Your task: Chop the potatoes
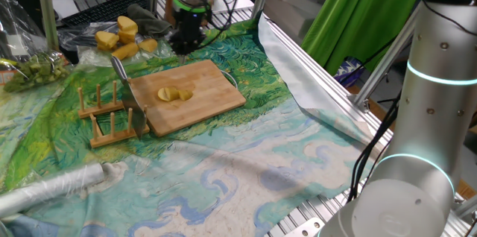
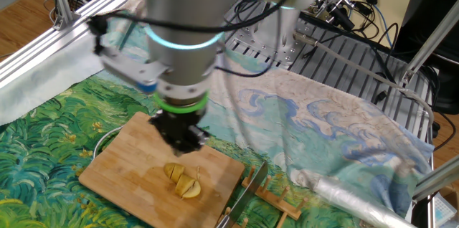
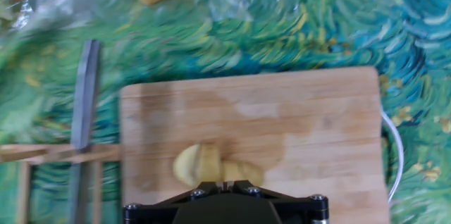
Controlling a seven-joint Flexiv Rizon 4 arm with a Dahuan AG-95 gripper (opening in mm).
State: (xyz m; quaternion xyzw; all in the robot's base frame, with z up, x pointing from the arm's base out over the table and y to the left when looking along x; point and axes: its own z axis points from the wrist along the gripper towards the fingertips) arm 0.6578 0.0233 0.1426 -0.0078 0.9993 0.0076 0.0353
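The potatoes [image 1: 173,95] are a few pale-yellow pieces lying close together near the middle of the wooden board [image 1: 209,99]. They also show in the other fixed view as the potatoes [image 2: 184,181] and in the hand view as the potatoes [image 3: 211,166], partly hidden by the hand's housing. My gripper [image 1: 184,42] hangs over the board, high above the pieces. In the other fixed view the gripper [image 2: 183,140] points down over the board [image 2: 122,178]. Its fingertips [image 3: 224,181] are pressed together with nothing between them.
A knife [image 1: 121,73] stands blade-down in a wooden rack [image 1: 112,121] left of the board. Bigger yellow chunks [image 1: 123,32] lie on plastic at the back left. A rolled plastic sheet [image 1: 52,188] lies at the front left. A wire loop [image 3: 394,153] sticks out from the board's right end.
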